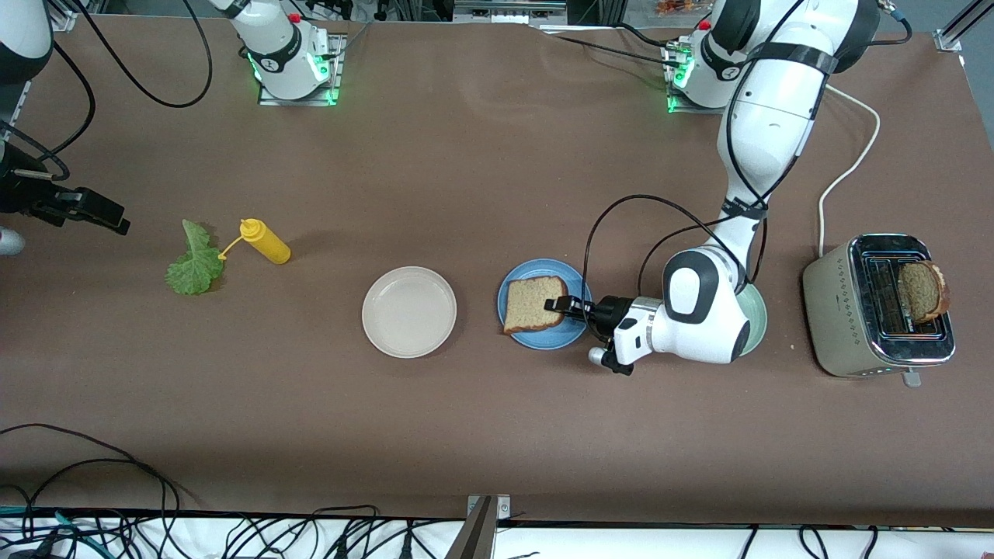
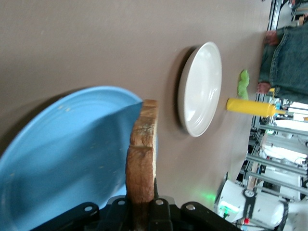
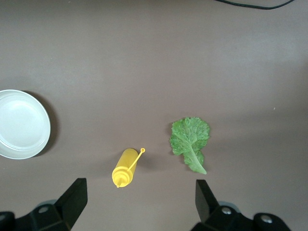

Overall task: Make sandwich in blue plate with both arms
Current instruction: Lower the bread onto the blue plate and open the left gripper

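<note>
A square slice of brown bread [image 1: 532, 303] hangs low over the blue plate [image 1: 553, 338], and my left gripper [image 1: 561, 304] is shut on its edge. In the left wrist view the bread [image 2: 142, 159] stands edge-on between the fingers, with the blue plate [image 2: 62, 144] beside it. The left gripper [image 2: 142, 211] clamps the crust. A ruffled green lettuce leaf [image 1: 194, 264] lies flat toward the right arm's end of the table. My right gripper [image 1: 109, 216] waits above the table near that end, open and empty [image 3: 142, 197], with the lettuce [image 3: 189, 139] in its view.
A yellow squeeze bottle [image 1: 266, 242] lies beside the lettuce. A cream-white plate [image 1: 409, 311] sits next to the blue plate. A pale green plate [image 1: 757, 318] is partly hidden under the left arm. A toaster [image 1: 854, 310] at the left arm's end holds another bread slice [image 1: 922, 291].
</note>
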